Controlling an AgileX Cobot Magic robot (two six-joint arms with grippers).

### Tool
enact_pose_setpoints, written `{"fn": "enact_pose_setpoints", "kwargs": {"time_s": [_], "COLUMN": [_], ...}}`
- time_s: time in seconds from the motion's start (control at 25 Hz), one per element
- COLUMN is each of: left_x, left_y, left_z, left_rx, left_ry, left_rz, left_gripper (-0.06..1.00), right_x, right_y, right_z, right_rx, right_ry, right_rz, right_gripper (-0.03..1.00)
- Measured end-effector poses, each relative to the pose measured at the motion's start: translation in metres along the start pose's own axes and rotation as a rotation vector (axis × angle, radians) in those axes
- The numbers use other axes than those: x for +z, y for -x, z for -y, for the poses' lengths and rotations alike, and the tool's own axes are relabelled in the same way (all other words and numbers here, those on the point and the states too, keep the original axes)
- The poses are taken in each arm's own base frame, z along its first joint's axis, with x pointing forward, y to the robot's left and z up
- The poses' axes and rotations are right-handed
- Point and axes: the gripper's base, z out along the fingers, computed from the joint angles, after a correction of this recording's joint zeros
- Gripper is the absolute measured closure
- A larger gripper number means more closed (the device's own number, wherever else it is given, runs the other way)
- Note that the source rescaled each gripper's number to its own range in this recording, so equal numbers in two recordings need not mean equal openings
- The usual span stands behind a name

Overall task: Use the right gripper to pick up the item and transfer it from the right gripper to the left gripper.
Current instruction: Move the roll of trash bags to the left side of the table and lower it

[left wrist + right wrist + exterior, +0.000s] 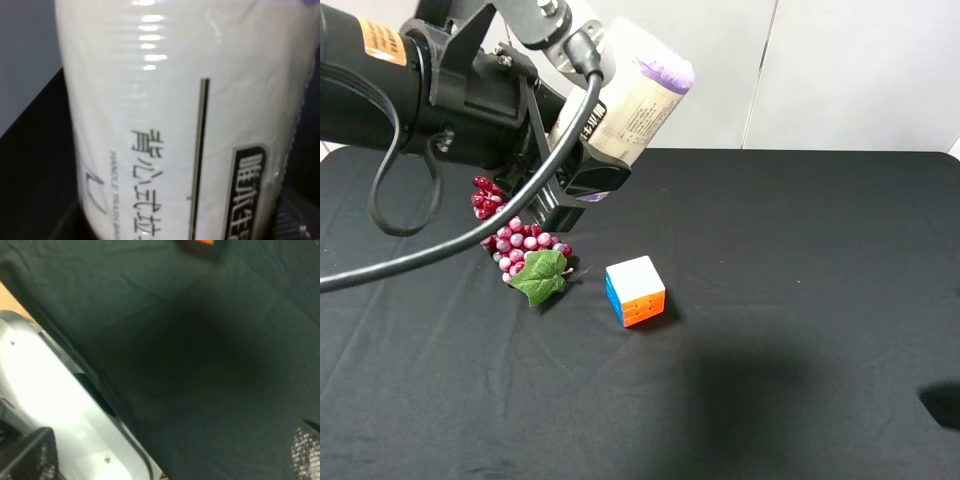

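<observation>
- Black counter [800, 250] fills the high view.
- Left arm [410, 90], black with an orange sticker, is raised over the counter's far left.
- Canister [630, 105], with a cream label and purple top, hangs tilted in the air above the grapes, its lower end clamped by the left fingers [595, 182].
- Red grape bunch [515, 235] lies on the counter.
- Puzzle cube [635, 290] sits near the grapes.
- Right fingers [35, 457] stand wide apart, holding nothing.

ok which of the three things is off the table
The cream-labelled canister with purple ends: it is held in the left tool, while the grape bunch and the puzzle cube rest on the black cloth.
</observation>
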Motion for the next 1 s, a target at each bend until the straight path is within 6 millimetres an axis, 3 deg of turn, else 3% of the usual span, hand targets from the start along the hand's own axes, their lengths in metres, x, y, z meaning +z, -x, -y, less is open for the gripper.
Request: {"fn": "enact_pose_setpoints", "kwargs": {"time_s": [0.24,0.48,0.76,1.0], "left_x": [0.0,0.0,0.0,0.0], "left_y": [0.0,0.0,0.0,0.0], "left_z": [0.0,0.0,0.0,0.0], "left_rx": [0.0,0.0,0.0,0.0], "left_ry": [0.0,0.0,0.0,-0.001], "left_rz": [0.0,0.0,-0.001,-0.001], "left_gripper": [0.94,0.94,0.94,0.94], "right_x": [-0.007,-0.012,-0.024,-0.023], "right_y": [-0.048,-0.079,-0.097,-0.093], "right_z": [0.004,0.005,0.004,0.005], "right_rx": [0.1,0.147,0.13,0.118], "right_ry": [-0.133,-0.202,-0.246,-0.247], "right_rz": [0.111,0.27,0.46,0.53], "right_gripper": [-0.03,-0.03,-0.03,-0.03]}}
